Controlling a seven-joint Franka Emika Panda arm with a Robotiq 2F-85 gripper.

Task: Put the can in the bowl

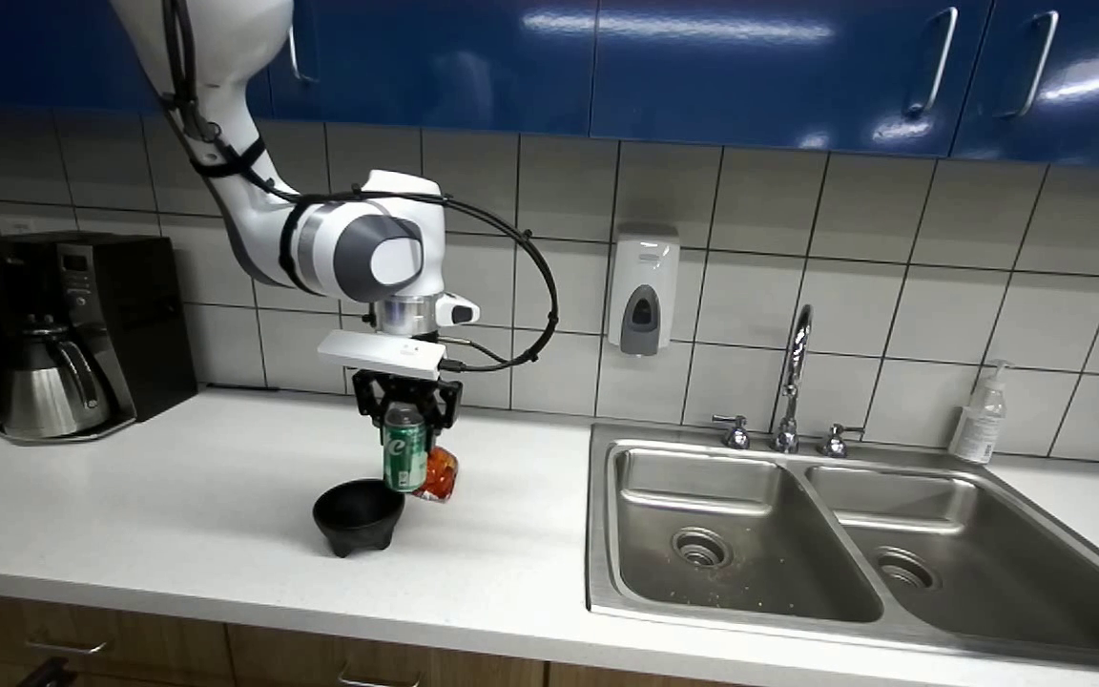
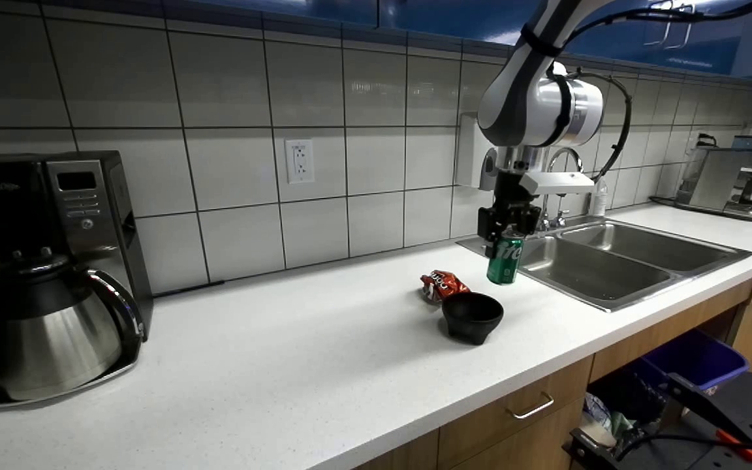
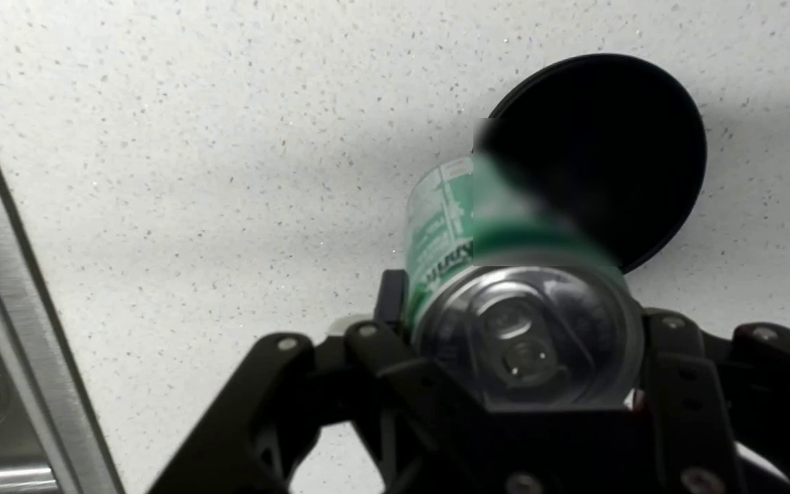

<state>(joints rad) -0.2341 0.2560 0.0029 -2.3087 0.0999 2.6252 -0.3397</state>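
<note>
The green can (image 1: 404, 463) with a silvery top is held upright above the counter; it also shows in an exterior view (image 2: 504, 266). My gripper (image 1: 407, 431) is shut on the can, with a finger on each side; in the wrist view the gripper (image 3: 525, 322) frames the can's top (image 3: 529, 336). The black bowl (image 1: 357, 520) stands upright on the counter and looks empty. It shows also in an exterior view (image 2: 472, 321) and the wrist view (image 3: 614, 151), where the can covers part of its rim. The can is offset from the bowl toward the sink.
A red-orange snack packet (image 2: 442, 285) lies close behind the bowl; it also shows in an exterior view (image 1: 439, 475). A double steel sink (image 1: 602, 534) is set into the white counter (image 1: 177, 496). A coffee maker (image 2: 92, 215) stands at the far end. The tiled wall is behind.
</note>
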